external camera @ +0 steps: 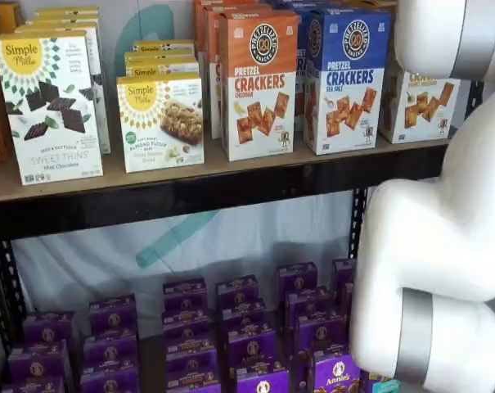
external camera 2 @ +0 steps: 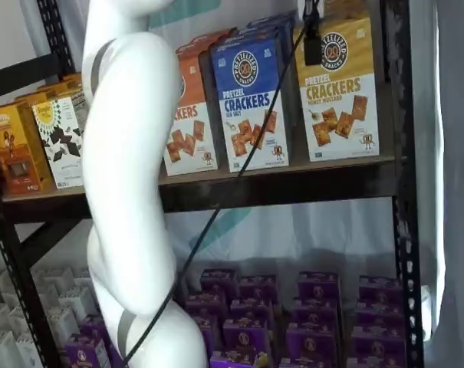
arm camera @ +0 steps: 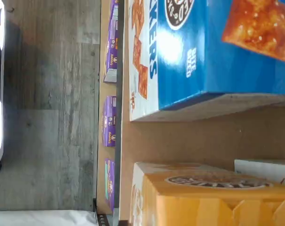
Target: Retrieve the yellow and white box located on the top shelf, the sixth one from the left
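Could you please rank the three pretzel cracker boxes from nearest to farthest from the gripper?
In a shelf view, from the gripper:
1. yellow and white box, right end, directly behind it.
2. blue-topped box, middle.
3. orange-topped box, left.

The white arm point(external camera 2: 132, 192) stands tall in a shelf view, its thick rounded links rising past the top edge, a grey band at a joint low down and another near the top. A black cable point(external camera 2: 239, 169) runs slantwise from the upper edge down in front of it. In both shelf views only links and joints point(external camera: 435, 270) show; of the claw point(external camera 2: 313, 34) only a dark piece hangs at the top edge, so whether its fingers are parted cannot be told.
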### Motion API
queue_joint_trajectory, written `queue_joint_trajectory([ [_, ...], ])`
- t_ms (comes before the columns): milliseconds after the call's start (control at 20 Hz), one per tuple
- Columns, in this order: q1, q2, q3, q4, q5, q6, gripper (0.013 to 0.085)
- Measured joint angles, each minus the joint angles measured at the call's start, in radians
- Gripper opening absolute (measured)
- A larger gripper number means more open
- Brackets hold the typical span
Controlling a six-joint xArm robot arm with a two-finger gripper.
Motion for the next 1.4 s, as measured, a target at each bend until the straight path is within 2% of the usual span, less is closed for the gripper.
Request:
queue_joint_trajectory([
  [250, -0.002, 0.001, -0.002, 0.003, 0.000, -0.002, 0.0770],
  [400, -0.003, 0.000, -0.002, 0.004, 0.000, -0.002, 0.0690],
  [800, -0.008, 0.002, -0.009, 0.008, 0.009, -0.004, 0.0690],
  [950, -0.010, -0.001, -0.006, 0.008, 0.009, -0.005, 0.0610],
  [1400, -0.028, 0.002, -0.025, 0.025, 0.035, -0.013, 0.0610],
])
